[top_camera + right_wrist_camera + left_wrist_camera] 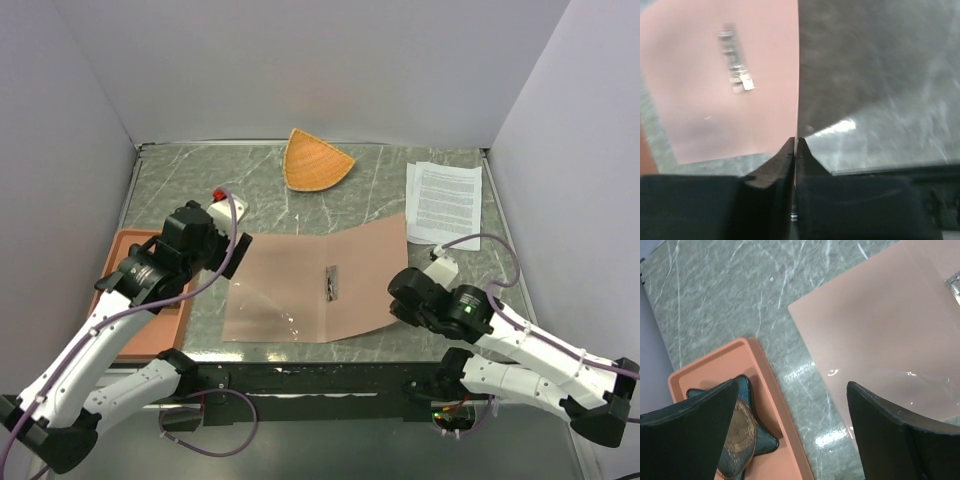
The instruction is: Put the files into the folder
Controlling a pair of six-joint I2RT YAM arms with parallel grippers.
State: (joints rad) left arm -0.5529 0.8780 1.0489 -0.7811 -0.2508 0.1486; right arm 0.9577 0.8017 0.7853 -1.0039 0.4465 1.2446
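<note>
Lying open across the middle of the tabletop (180, 180), the folder (290, 290) is seen with its inner face up. Its left leaf is flat and its right leaf is bowed a little off the surface, with a shadow beneath that side. The files (445, 200) are found well apart from it, as a small stack at the far right corner, touched by neither arm. The salmon tray (715, 367) is placed at the near left.

The left hand (790, 440) is held with its jaws spread wide and nothing between them, over the strip of tabletop between the tray and the folder's left edge. The right hand (796, 145) is set at the folder's right edge with its jaws almost together. The thin card runs straight into the slit between them, so it is judged to be pinched there, perhaps only lightly. The metal clip (332, 282) is exposed along the fold.

The step in hand is judged to be the opening of the folder, which looks done or nearly so; no sheet is inside it yet. For the next move, the right leaf would have to be let go and laid flat, and the files reached at the far right, most readily by the right arm. As the sheets are thin and lie flat, an edge would need to be raised or slid before a grip could be had.
</note>
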